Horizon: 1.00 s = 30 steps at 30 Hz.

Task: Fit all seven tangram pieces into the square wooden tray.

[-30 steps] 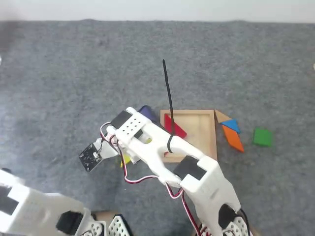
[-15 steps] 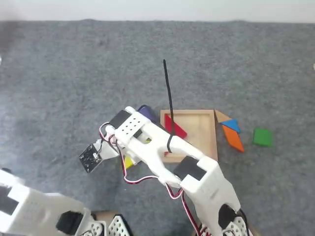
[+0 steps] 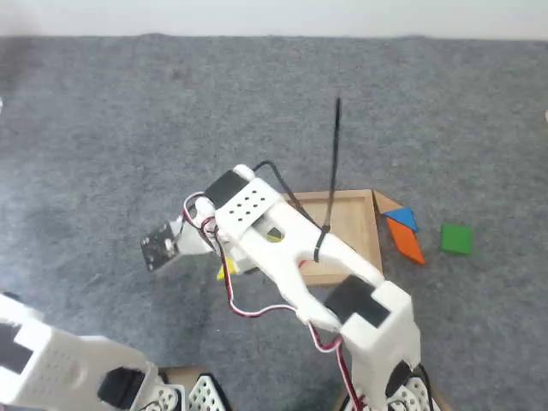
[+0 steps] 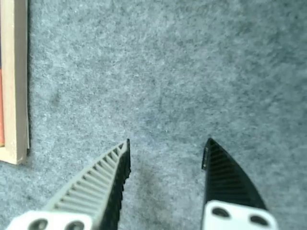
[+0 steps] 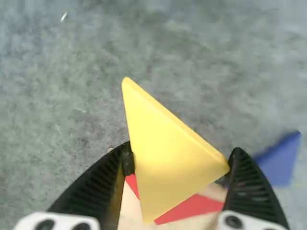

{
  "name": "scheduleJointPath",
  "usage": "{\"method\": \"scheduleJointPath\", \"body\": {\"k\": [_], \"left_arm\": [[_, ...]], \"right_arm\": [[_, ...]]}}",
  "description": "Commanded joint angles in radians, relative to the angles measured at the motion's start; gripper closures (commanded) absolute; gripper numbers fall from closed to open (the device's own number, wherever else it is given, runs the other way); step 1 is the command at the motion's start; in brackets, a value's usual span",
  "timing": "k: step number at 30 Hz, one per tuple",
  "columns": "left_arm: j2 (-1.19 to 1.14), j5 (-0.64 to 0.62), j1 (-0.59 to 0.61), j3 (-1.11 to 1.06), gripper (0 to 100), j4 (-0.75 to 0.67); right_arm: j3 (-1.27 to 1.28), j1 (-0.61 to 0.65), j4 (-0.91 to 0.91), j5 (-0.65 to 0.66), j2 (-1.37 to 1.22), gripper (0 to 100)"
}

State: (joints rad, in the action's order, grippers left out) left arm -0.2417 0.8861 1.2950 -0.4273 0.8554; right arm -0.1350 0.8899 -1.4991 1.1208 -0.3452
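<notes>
**Grey felt table cover**, one. It spans the whole work surface.

**Arms**, two, white.
- The right arm reaches across the middle of the high view and covers the near left part of the tray.
- The left arm lies low in the near left corner.
- One black cable stands up from the right arm.

**Square wooden tray**, one. It lies flat on the felt, and another wooden frame's pale rim shows at the edge of the left wrist view.

**Grippers**, two.
- The right gripper is clamped on the yellow triangle, one finger on each side of it.
- The left gripper is spread wide over bare felt with nothing between its fingers.

**Tangram pieces**
- Yellow triangle, one. It is lifted in the right gripper, above the tray's wood and the red piece.
- Red piece, one. It lies on the tray's wood under the yellow triangle and is partly hidden.
- Blue-violet piece, one. It lies on the felt beside the right gripper, too blurred to tell its shape.
- Orange parallelogram, one. It lies on the felt just outside the tray's right side.
- Green square, one. It lies on the felt, apart from the others and farther right.
- Blue triangle, one. It touches the top of the orange parallelogram.
- Tan triangle, one. It lies against the tray's far right corner.
</notes>
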Motion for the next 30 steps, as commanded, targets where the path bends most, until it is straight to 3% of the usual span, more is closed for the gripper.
{"method": "scheduleJointPath", "body": {"k": [1, 20, 25, 30], "left_arm": [[-0.006, 0.014, -0.005, -0.007, 76, -0.003], [-0.006, 0.055, -0.02, -0.007, 76, -0.003], [-0.006, 0.055, -0.038, -0.002, 76, -0.005], [-0.006, 0.055, -0.058, -0.007, 76, -0.005]], "right_arm": [[-0.055, -0.008, -0.005, -0.1, 0.108, 75.3], [-0.049, -0.357, -0.015, -0.752, 0.136, 75.3], [-0.048, -0.44, -0.015, -1.045, 0.134, 75.4], [-0.048, -0.447, -0.004, -1.459, 0.102, 75.4]]}}
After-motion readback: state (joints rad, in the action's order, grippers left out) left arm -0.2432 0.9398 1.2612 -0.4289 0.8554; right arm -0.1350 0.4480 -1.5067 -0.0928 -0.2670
